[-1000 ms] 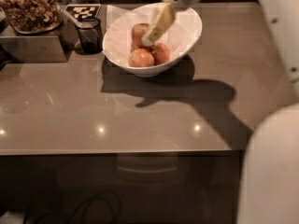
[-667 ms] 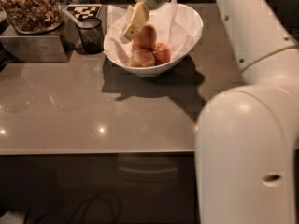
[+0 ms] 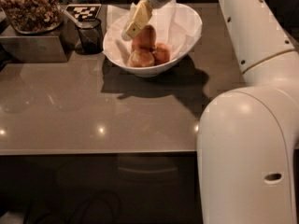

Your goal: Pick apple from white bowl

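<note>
Leftmost, a jar of nuts (image 3: 28, 8) sits on a metal box (image 3: 32, 48) at the far corner of the grey-brown counter (image 3: 93, 106). Just to its right stands a small dark glass cup (image 3: 89, 34), upright, with a black-and-white checkered marker (image 3: 83, 10) lying behind it. Next comes the white bowl (image 3: 189, 34), near the cup but apart from it, lined with white paper and throwing a dark shadow toward the front edge of the counter. The gripper (image 3: 133, 30) reaches down over the bowl's left half from the top of the view, its cream-coloured tip slanting against the left side of the apple (image 3: 146, 36). That apple lies inside the bowl, uppermost of three, with a paler apple (image 3: 141, 59) below and in front of it and a smaller, redder apple (image 3: 161, 53) to the right. The gripper is open, not clamped on the apple but merely beside it. Farthest right, the robot's white arm (image 3: 247, 139) fills the view from top to bottom.
</note>
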Controlling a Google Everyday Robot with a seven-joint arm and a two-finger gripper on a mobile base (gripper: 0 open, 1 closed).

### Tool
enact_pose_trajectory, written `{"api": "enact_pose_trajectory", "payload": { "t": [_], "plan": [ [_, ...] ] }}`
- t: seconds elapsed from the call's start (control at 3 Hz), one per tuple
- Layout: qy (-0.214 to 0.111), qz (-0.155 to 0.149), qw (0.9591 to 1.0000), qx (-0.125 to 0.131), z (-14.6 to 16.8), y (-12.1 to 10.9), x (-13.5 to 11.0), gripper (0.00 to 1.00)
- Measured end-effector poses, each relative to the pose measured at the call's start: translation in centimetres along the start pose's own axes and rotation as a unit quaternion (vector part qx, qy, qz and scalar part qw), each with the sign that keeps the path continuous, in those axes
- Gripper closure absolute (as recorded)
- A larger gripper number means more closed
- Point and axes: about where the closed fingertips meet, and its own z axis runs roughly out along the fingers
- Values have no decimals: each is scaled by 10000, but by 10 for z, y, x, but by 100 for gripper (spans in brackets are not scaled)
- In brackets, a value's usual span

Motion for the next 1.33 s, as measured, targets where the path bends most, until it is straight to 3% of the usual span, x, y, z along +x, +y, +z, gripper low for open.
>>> {"api": "enact_pose_trajectory", "payload": {
  "t": [0.67, 1.0, 1.33],
  "plan": [
    [33, 349, 9986, -405, 19, -2, 48, 0],
    [31, 353, 9985, -411, 20, -2, 50, 0],
    [45, 592, 9979, -269, 18, -12, 69, 0]
  ]
}}
